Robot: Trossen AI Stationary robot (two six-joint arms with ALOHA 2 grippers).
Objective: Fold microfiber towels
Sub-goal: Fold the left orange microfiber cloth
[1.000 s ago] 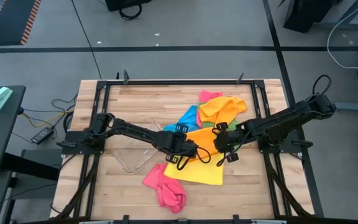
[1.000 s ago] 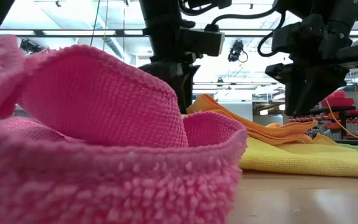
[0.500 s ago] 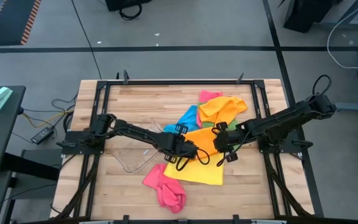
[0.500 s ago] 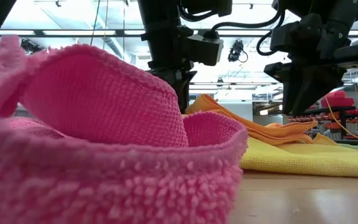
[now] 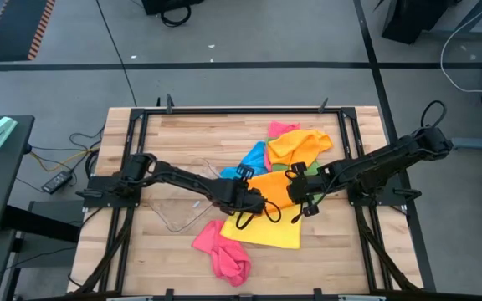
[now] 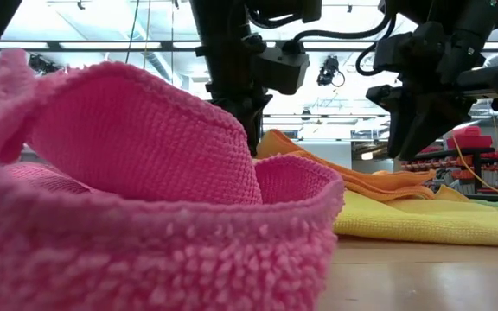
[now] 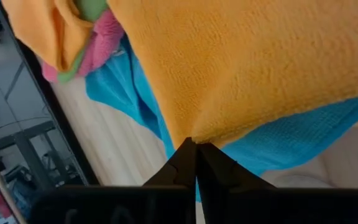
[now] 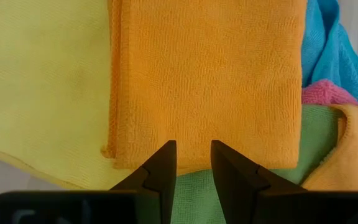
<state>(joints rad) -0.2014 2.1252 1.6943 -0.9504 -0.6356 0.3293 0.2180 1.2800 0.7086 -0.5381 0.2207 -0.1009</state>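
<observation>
Jaws of your left gripper [image 7: 195,152] were pressed together, pinching the orange towel [image 7: 247,62] at its corner. Your right gripper [image 8: 193,163] stood spread at that towel's edge, gripping nothing.

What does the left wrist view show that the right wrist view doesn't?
Left wrist only: the left gripper, fingers pressed together on the corner of the orange towel, with bare wooden table beside it.

Right wrist only: the right gripper, fingers parted at that towel's folded edge, the yellow towel underneath, and the green towel spread below.

Both: the orange towel, the blue towel and a bit of pink towel.
</observation>
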